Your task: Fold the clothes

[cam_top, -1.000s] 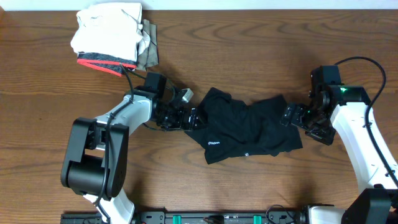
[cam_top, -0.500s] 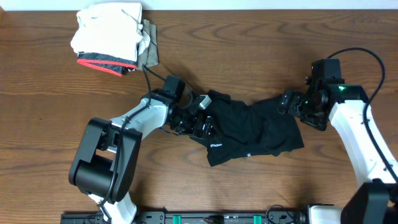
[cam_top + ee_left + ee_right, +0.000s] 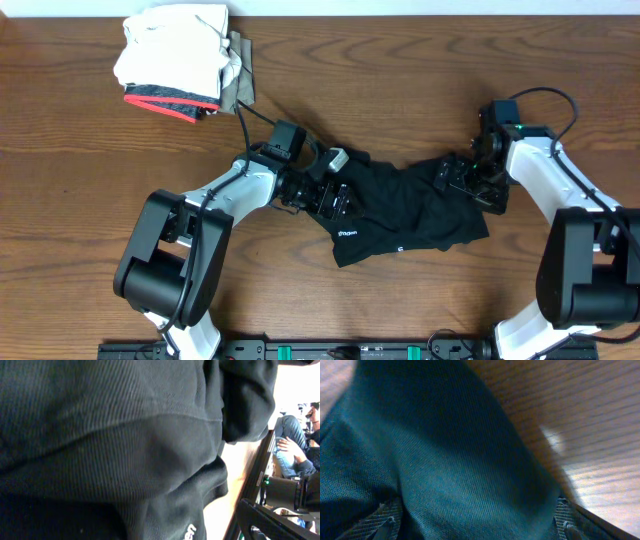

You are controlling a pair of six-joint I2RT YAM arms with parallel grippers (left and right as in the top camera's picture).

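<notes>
The clothes (image 3: 405,210), a black short-sleeved shirt with a small white logo (image 3: 346,233), lie crumpled mid-table. My left gripper (image 3: 335,197) rests low on the shirt's left edge. In the left wrist view black fabric (image 3: 125,445) fills most of the frame and a finger shows at the bottom right; the logo (image 3: 190,532) shows at the bottom. My right gripper (image 3: 447,177) is on the shirt's upper right edge. In the right wrist view its pads (image 3: 563,519) stand wide apart, and the gripper (image 3: 475,527) is open with a hump of cloth (image 3: 465,475) between the pads.
A stack of folded garments (image 3: 178,58), white on top with a red-trimmed grey one beneath, sits at the back left. Bare wooden table (image 3: 80,180) surrounds the shirt. Beyond the table's front edge, a frame rail (image 3: 270,520) and a seated person (image 3: 295,435) show.
My left gripper slid right, from beside the shirt onto its left edge. My right gripper moved left and down onto the shirt's right edge. The shirt's left side bunched slightly.
</notes>
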